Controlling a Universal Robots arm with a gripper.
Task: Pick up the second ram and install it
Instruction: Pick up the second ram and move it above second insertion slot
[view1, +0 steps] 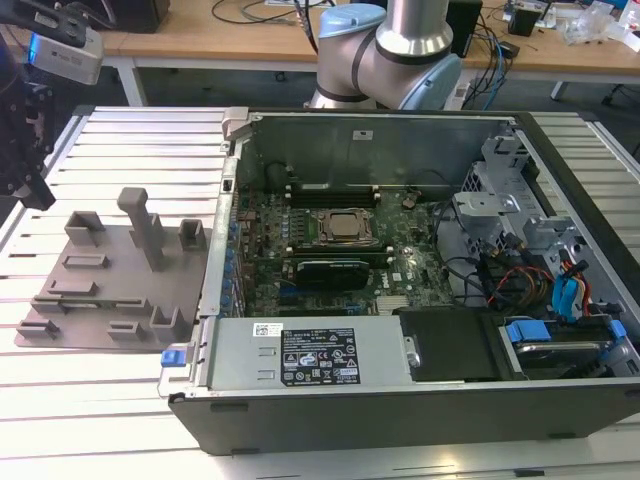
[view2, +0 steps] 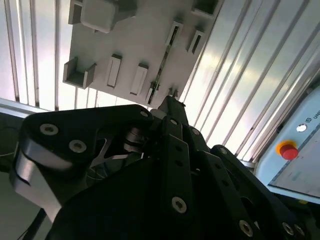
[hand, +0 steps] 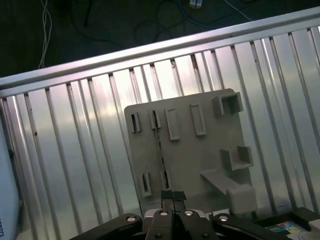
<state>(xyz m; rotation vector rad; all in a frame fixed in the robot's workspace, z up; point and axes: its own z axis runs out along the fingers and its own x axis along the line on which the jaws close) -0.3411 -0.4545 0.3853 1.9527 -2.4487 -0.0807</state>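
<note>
The second ram (hand: 160, 152) is a thin dark stick standing on edge in the slots of the grey fixture plate (hand: 200, 155). In the second wrist view the ram (view2: 162, 65) shows as a narrow line on the plate (view2: 135, 45). My black gripper (hand: 173, 195) hangs above the plate's near edge, in line with the ram, fingers pressed together with nothing between them. Its fingertips (view2: 172, 97) sit apart from the ram. In the exterior view the gripper (view1: 36, 192) is at the far left, above and beside the plate (view1: 110, 290).
An open computer case (view1: 420, 390) lies to the exterior view's right of the plate, with the motherboard (view1: 330, 250), its processor socket (view1: 342, 228) and memory slots (view1: 330, 190) exposed. Upright blocks (view1: 145, 225) rise from the plate. The table is ribbed aluminium (view1: 90, 400).
</note>
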